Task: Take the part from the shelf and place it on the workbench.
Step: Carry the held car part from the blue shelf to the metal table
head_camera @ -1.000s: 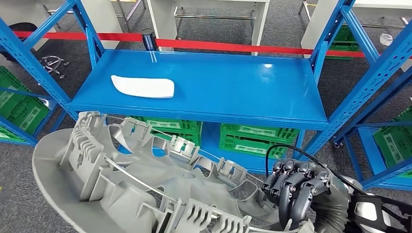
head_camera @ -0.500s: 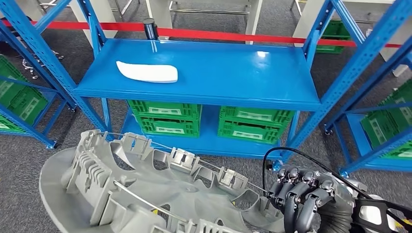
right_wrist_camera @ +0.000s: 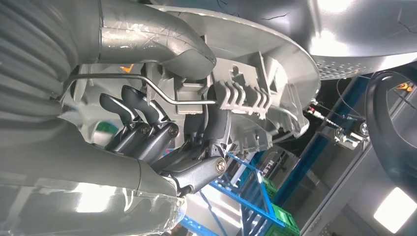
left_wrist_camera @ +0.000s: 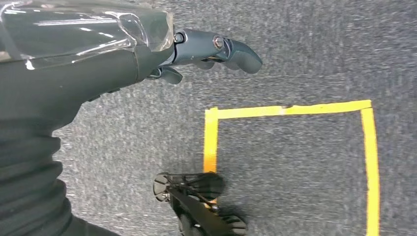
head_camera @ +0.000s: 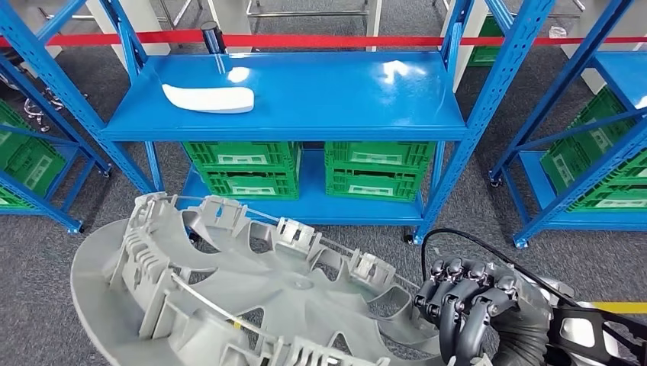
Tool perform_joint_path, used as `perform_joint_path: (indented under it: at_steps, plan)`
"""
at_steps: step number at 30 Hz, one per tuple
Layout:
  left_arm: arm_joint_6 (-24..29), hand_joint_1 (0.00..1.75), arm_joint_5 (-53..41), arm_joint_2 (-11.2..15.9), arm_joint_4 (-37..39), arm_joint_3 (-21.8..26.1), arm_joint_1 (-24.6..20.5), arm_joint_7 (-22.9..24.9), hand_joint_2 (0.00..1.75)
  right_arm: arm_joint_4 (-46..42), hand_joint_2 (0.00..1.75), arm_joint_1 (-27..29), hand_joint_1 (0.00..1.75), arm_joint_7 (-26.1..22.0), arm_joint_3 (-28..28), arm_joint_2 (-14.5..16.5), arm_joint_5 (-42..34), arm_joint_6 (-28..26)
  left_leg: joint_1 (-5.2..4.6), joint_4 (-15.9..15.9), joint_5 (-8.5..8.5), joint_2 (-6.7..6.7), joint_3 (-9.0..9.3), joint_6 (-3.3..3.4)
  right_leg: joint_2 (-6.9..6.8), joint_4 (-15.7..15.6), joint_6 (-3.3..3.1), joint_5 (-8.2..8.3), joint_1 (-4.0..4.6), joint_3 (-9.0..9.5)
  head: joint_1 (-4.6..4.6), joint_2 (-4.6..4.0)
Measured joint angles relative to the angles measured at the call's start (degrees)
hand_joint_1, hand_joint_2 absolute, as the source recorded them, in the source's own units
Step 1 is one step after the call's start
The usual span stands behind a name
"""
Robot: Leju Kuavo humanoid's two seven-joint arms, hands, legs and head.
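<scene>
A large grey wheel cover (head_camera: 267, 297), ribbed inner side up with a wire ring around it, fills the lower left of the head view. My right hand (head_camera: 469, 305) grips its rim at the lower right, dark fingers curled over the edge. In the right wrist view those fingers (right_wrist_camera: 147, 128) wrap around the wheel cover (right_wrist_camera: 255, 64) next to a clip and the wire ring. My left hand (left_wrist_camera: 206, 49) hangs over grey carpet and holds nothing, fingers apart. A white curved part (head_camera: 207, 98) lies on the blue shelf (head_camera: 343, 91), towards its left end.
Green crates (head_camera: 244, 168) sit on the lower level under the blue shelf. More blue racks with green crates stand at the left (head_camera: 30, 152) and right (head_camera: 580, 152). A red barrier tape (head_camera: 305, 38) runs behind. Yellow floor tape (left_wrist_camera: 295, 108) marks a square on the carpet.
The whole view has shifted: the shelf now looks farther off and more floor shows before it, so the camera has moved. The wheel cover stays in my right hand.
</scene>
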Motion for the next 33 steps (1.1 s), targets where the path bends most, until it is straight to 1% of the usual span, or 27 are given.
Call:
perform_joint_path:
  at_steps: [1,3,5,6,7,8,10,11,12,13,14,15,16,17,18,20,21,22,25,26,27,28,29,30,31,32,33]
  plan:
    - [-0.28,0.0,-0.11,-0.02,-0.54,0.02,-0.02,0.03,1.75,0.0,1.75,0.02,1.73,-0.14,-0.17,0.22,-0.02,0.25,-0.17,-4.48,-0.3,-0.18,3.21,0.52,0.04,0.0,0.18,0.58,0.1,-0.41,0.03,0.0]
    - [-0.99,0.0,-0.36,-0.09,-1.91,0.23,-0.14,0.13,1.75,-0.01,1.75,0.19,1.73,-0.44,-0.65,0.78,-0.04,0.77,-0.65,-10.05,-1.55,-0.4,6.77,1.25,0.01,-0.21,0.81,1.76,0.02,-0.82,0.01,0.0]
    - [-1.68,0.0,-0.59,-0.28,-3.14,0.61,-0.18,0.33,1.75,-0.01,1.75,0.59,1.73,-0.57,-1.1,1.27,-0.18,1.1,-0.85,-11.24,-0.6,-0.12,6.46,1.77,-0.01,-0.54,1.48,2.78,-0.16,-1.09,-0.08,0.0]
    - [-2.0,0.0,-0.72,-0.4,-3.74,0.75,-0.18,0.42,1.75,-0.02,1.75,0.81,1.73,-0.61,-1.28,1.45,-0.33,1.32,-0.83,-11.78,0.33,0.06,6.05,2.2,0.02,-0.15,1.5,2.31,-0.15,-1.52,-0.05,0.0]
    - [-2.36,0.0,-0.87,-0.54,-4.28,0.81,-0.19,0.5,1.75,-0.01,1.75,1.0,1.73,-0.64,-1.48,1.59,-0.54,1.55,-0.73,-12.28,1.4,0.27,5.48,2.6,0.05,1.17,1.29,0.78,-0.07,-2.24,0.09,0.0]
    - [-2.68,0.0,-0.97,-0.7,-4.76,0.86,-0.21,0.51,1.75,-0.01,1.75,1.17,1.73,-0.67,-1.66,1.73,-0.76,1.82,-0.59,-12.63,2.39,0.45,4.84,2.85,0.06,3.68,0.87,-1.69,-0.06,-3.21,0.21,0.0]
    - [-3.28,0.0,-1.07,-0.96,-5.59,0.91,-0.22,0.51,1.75,0.0,1.75,1.48,1.73,-0.71,-1.97,2.02,-1.15,2.35,-0.64,-12.65,4.08,0.61,2.97,3.07,0.07,11.16,0.5,-6.77,-0.17,-5.09,0.44,0.0]
    - [-3.56,0.0,-1.07,-1.13,-6.0,0.96,-0.22,0.5,1.75,0.01,1.75,1.63,1.73,-0.75,-2.1,2.14,-1.29,2.61,-0.63,-12.54,4.87,0.71,1.88,2.97,0.06,14.62,0.88,-7.78,-0.33,-5.49,0.45,0.0]
    - [-3.85,0.0,-1.07,-1.32,-6.47,1.01,-0.22,0.51,1.75,0.03,1.75,1.74,1.73,-0.85,-2.25,2.23,-1.42,2.87,-0.58,-12.34,5.63,0.8,0.72,2.83,0.05,16.75,1.63,-7.53,-0.52,-5.21,0.45,0.0]
    - [-4.12,0.0,-1.07,-1.54,-6.98,1.09,-0.22,0.55,1.75,0.05,1.75,1.78,1.73,-0.99,-2.39,2.28,-1.54,3.15,-0.48,-12.01,6.31,0.89,-0.47,2.62,0.04,17.12,2.54,-6.37,-0.74,-4.12,0.45,0.0]
    - [-4.42,0.0,-1.07,-1.79,-7.56,1.21,-0.22,0.61,1.75,0.09,1.75,1.78,1.73,-1.16,-2.54,2.33,-1.63,3.41,-0.33,-11.48,6.89,0.94,-1.7,2.33,0.01,15.21,3.35,-5.08,-0.99,-1.89,0.45,0.0]
    - [-4.68,0.0,-1.07,-1.97,-8.19,1.32,-0.25,0.72,1.75,0.12,1.75,1.73,1.73,-1.32,-2.65,2.41,-1.71,3.64,-0.26,-10.76,7.34,0.96,-2.83,2.0,-0.03,11.6,3.81,-4.71,-1.24,1.3,0.49,0.0]
    - [-4.95,0.0,-1.07,-2.15,-8.83,1.44,-0.26,0.84,1.75,0.14,1.75,1.65,1.73,-1.42,-2.73,2.52,-1.75,3.8,-0.25,-9.9,7.65,0.97,-3.86,1.67,0.01,7.1,3.83,-5.45,-1.31,4.75,0.55,0.0]
    - [-5.18,0.0,-1.07,-2.3,-9.46,1.61,-0.28,0.93,1.75,0.16,1.75,1.55,1.73,-1.44,-2.79,2.67,-1.79,3.91,-0.3,-9.12,8.02,0.96,-4.69,1.28,0.0,3.33,3.51,-6.66,-1.33,7.29,0.57,0.0]
    - [-5.44,0.0,-1.05,-2.39,-10.05,1.74,-0.3,0.99,1.75,0.16,1.75,1.45,1.73,-1.37,-2.8,2.84,-1.85,3.94,-0.35,-8.65,8.43,0.95,-5.24,0.95,0.01,0.96,3.0,-7.85,-1.2,8.67,0.61,0.0]
    - [-5.89,0.0,-1.02,-2.54,-11.04,2.09,-0.24,1.03,1.75,0.19,1.75,1.33,1.73,-1.02,-2.78,3.23,-2.03,3.97,-0.12,-8.42,9.27,0.9,-5.87,0.22,-0.07,0.07,1.87,-8.03,-1.05,8.22,0.61,0.0]
    - [-6.11,0.0,-0.99,-2.6,-11.47,2.22,-0.19,1.03,1.75,0.19,1.75,1.28,1.73,-0.78,-2.74,3.43,-2.11,3.97,0.1,-8.12,8.73,0.79,-6.16,-0.12,-0.12,0.13,1.33,-7.48,-1.07,7.72,0.62,0.0]
    - [-6.25,0.0,-0.97,-2.66,-11.83,2.34,-0.12,1.03,1.75,0.2,1.75,1.2,1.73,-0.58,-2.7,3.64,-2.17,3.97,0.29,-7.07,7.08,0.67,-6.58,-0.5,-0.19,0.13,0.83,-6.85,-1.13,7.13,0.6,0.0]
    - [-6.43,0.0,-0.91,-2.76,-12.52,2.44,-0.09,1.04,1.75,0.2,1.75,0.98,1.73,-0.31,-2.61,4.2,-2.26,3.97,0.59,2.16,-1.74,0.43,-8.62,-1.36,-0.27,0.19,0.13,-4.61,-1.0,4.79,0.48,0.0]
    - [-6.44,0.0,-0.9,-2.76,-12.62,2.44,-0.13,1.04,1.75,0.2,1.75,0.95,1.73,-0.19,-2.57,4.35,-2.28,3.97,0.64,5.52,-3.21,0.43,-8.92,-1.46,-0.24,0.26,0.12,-3.83,-0.89,3.91,0.46,0.0]
    - [-6.44,0.0,-0.87,-2.78,-12.68,2.44,-0.17,1.05,1.75,0.2,1.75,0.93,1.73,0.0,-2.54,4.47,-2.31,3.97,0.66,7.54,-3.26,0.42,-8.66,-1.45,-0.21,0.32,0.15,-3.11,-0.8,3.06,0.45,0.0]
    - [-6.45,0.0,-0.82,-2.81,-12.72,2.44,-0.24,1.08,1.75,0.2,1.75,0.9,1.73,0.24,-2.49,4.58,-2.32,3.97,0.66,7.74,-2.11,0.38,-7.44,-1.3,-0.16,0.38,0.21,-2.4,-0.69,2.2,0.45,0.0]
    - [-6.46,0.0,-0.76,-2.83,-12.78,2.44,-0.3,1.1,1.75,0.2,1.75,0.82,1.73,0.47,-2.45,4.67,-2.33,3.97,0.6,5.89,-0.56,0.28,-5.21,-0.99,-0.1,0.4,0.3,-1.71,-0.56,1.36,0.44,0.0]
    - [-6.47,0.0,-0.69,-2.82,-12.91,2.44,-0.37,1.12,1.75,0.19,1.75,0.68,1.73,0.68,-2.42,4.75,-2.36,3.97,0.45,2.28,0.39,0.08,-2.07,-0.45,-0.06,0.41,0.38,-1.07,-0.53,0.71,0.45,0.0]
    - [-6.49,0.0,-0.61,-2.8,-13.08,2.44,-0.45,1.15,1.75,0.17,1.75,0.5,1.73,0.85,-2.41,4.81,-2.39,3.97,0.25,-2.34,0.39,-0.09,1.46,0.18,-0.03,0.39,0.58,-0.47,-0.43,0.19,0.46,0.0]
    - [-6.49,0.0,-0.54,-2.79,-13.24,2.43,-0.53,1.17,1.75,0.16,1.75,0.29,1.73,0.99,-2.39,4.87,-2.46,3.97,0.01,-6.3,-0.27,-0.24,4.24,0.64,-0.06,0.3,0.85,0.12,-0.48,-0.1,0.49,0.0]
    - [-6.49,0.0,-0.46,-2.78,-13.39,2.43,-0.6,1.2,1.75,0.15,1.75,0.08,1.73,1.15,-2.34,4.95,-2.57,3.97,-0.27,-9.06,-1.02,-0.33,5.94,1.07,-0.14,0.18,1.2,0.66,-0.63,-0.23,0.47,0.0]
